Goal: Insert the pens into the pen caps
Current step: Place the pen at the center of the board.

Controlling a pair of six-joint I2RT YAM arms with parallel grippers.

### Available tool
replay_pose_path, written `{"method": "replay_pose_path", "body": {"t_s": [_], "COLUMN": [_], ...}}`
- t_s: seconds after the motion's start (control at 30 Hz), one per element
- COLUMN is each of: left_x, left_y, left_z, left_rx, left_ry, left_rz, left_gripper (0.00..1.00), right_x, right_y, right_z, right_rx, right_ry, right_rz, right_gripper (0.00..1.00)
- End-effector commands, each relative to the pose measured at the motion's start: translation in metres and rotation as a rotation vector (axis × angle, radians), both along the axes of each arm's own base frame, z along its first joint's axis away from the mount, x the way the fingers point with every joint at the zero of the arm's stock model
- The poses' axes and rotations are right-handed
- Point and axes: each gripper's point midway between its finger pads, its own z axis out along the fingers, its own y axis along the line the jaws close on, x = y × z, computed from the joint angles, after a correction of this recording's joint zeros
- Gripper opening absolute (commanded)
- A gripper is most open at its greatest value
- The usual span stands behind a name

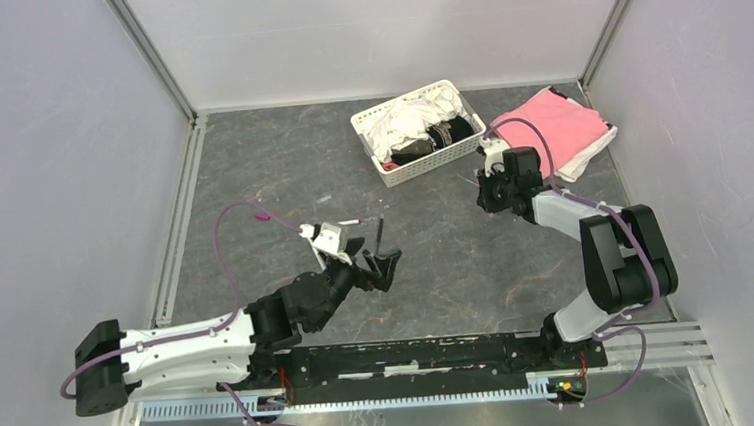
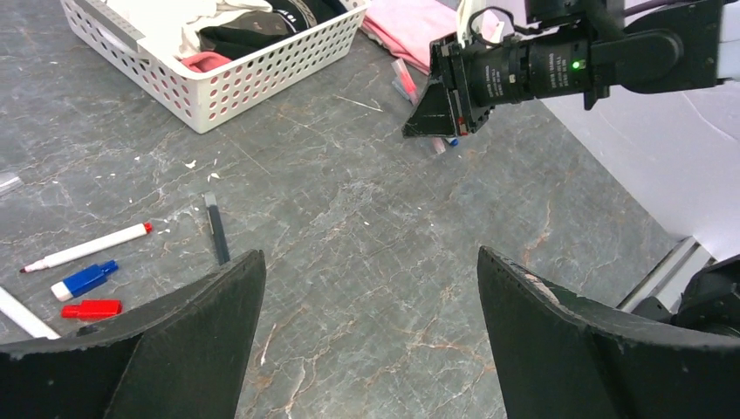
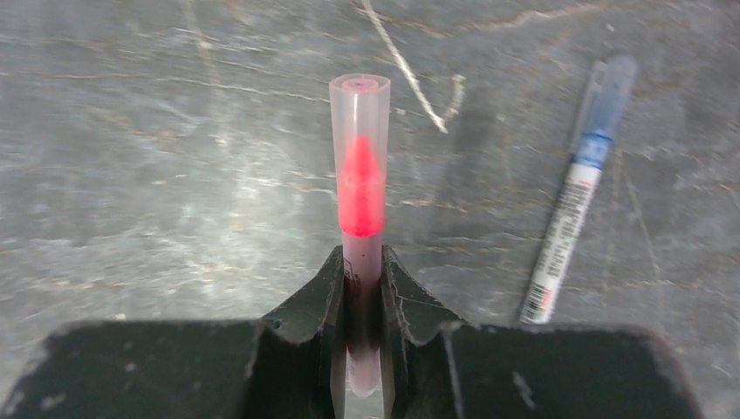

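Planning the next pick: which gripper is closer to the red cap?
Left. The left gripper hangs open close by the red cap; the right gripper, gripping a pen, is far off by the pink cloth.

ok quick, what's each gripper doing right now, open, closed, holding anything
left gripper: open, jaws wide apart, holding nothing
right gripper: closed on a slim pink-tipped clear-capped marker pen

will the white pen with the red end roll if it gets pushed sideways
Likely: the white pen is a slim round barrel lying flat on the smooth table, with no clip visible. It looks stiff and light, so it should lift without sagging. It may slip in a loose grip.
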Motion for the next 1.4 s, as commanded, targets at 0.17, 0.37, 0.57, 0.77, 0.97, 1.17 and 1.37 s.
{"method": "replay_pose_path", "body": {"t_s": [0.17, 0.37, 0.57, 0.77, 0.97, 1.17, 1.37], "left_x": [-0.005, -0.008, -0.008, -0.010, -0.011, -0.009, -0.002], "left_y": [0.023, 0.025, 0.024, 0.021, 0.014, 0.011, 0.010], "left_z": [0.008, 0.008, 0.010, 0.013, 0.011, 0.007, 0.002], "left_rx": [-0.117, -0.140, -0.144, -0.148, -0.138, -0.111, -0.024], "left_ry": [0.013, 0.022, 0.021, 0.024, 0.035, 0.053, 0.075], "left_rz": [0.028, 0.021, 0.013, -0.001, -0.019, -0.008, 0.036], "left_gripper": [0.95, 0.94, 0.94, 0.94, 0.94, 0.94, 0.95], "right_x": [0.019, 0.020, 0.020, 0.027, 0.030, 0.025, 0.000], "right_y": [-0.048, -0.060, -0.066, -0.069, -0.064, -0.051, -0.017], "right_z": [-0.019, -0.033, -0.032, -0.008, 0.025, 0.061, 0.099], "right_rx": [-0.200, -0.215, -0.225, -0.219, -0.191, -0.116, 0.038], "right_ry": [0.036, 0.088, 0.084, 0.015, -0.074, -0.175, -0.305], "right_rz": [-0.129, -0.151, -0.154, -0.148, -0.090, 0.019, 0.248], "right_gripper": [0.22, 0.30, 0.33, 0.34, 0.39, 0.45, 0.55]}}
